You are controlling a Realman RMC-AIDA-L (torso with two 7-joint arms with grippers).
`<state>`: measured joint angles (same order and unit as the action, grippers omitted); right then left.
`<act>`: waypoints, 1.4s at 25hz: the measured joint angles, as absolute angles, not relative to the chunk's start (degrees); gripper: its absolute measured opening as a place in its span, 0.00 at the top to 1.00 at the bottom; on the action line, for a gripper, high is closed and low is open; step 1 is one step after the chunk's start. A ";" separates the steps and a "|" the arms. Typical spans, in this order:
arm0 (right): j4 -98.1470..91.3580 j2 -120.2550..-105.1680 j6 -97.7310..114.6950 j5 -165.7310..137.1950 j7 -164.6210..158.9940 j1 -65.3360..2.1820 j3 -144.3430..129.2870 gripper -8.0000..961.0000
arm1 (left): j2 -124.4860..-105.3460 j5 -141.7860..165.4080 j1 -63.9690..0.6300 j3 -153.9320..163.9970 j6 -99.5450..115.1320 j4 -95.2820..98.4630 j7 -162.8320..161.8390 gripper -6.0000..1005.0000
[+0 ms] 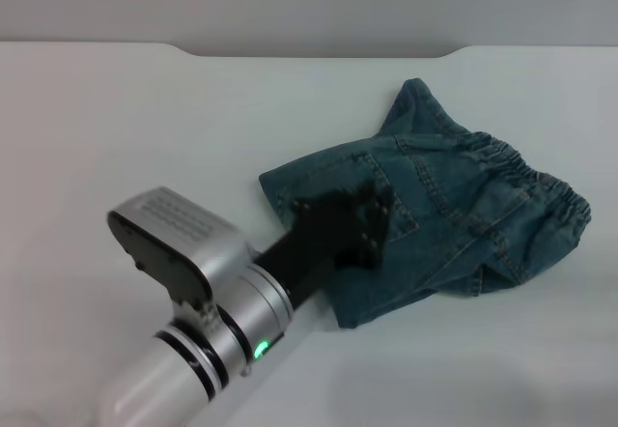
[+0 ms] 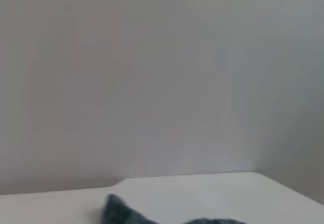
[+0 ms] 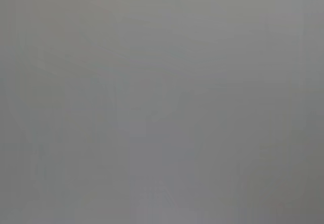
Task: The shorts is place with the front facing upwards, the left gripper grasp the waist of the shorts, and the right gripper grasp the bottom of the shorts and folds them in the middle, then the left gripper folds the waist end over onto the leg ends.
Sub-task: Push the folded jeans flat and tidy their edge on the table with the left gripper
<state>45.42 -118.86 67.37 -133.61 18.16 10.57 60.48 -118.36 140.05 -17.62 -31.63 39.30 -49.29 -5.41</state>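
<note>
Over the left part of the denim shorts hangs the left gripper, its black claw against the cloth near the flat leg hems; whether its jaws are spread or pinching denim I cannot tell. The shorts lie crumpled on the white table, long axis running left to right; the waist, puckered, lies at the far right, well apart from the claw, so the left arm must reach right for it. The right gripper is unseen. Only the head view shows this; the left wrist view catches just a scrap of denim, the right wrist view nothing.
</note>
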 joint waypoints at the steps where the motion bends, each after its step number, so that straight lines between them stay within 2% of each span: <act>1: 45.42 -118.85 67.25 -133.60 18.15 10.31 60.44 0.99 | -118.35 141.66 -17.76 -30.47 39.83 -48.97 -5.55 0.70; 9: 45.54 -118.71 66.43 -133.55 18.21 8.52 60.38 0.99 | -118.54 142.72 -19.49 -26.48 40.11 -45.59 -10.46 0.99; 21: 45.64 -118.63 65.48 -133.79 18.62 7.44 60.91 0.99 | -119.08 142.47 -22.74 -25.31 39.84 -40.63 -11.97 0.99; 27: 45.71 -118.65 65.47 -133.83 18.65 7.48 60.88 0.99 | -119.13 142.21 -27.73 -24.76 38.40 -35.30 -17.70 0.99; 35: 45.80 -118.75 65.45 -133.59 18.69 7.64 60.48 0.99 | -119.11 142.25 -30.26 -25.29 37.42 -32.59 -18.07 0.99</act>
<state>45.80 -118.75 65.45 -133.59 18.69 7.64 60.48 -119.11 142.25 -30.26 -25.29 37.42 -32.59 -18.07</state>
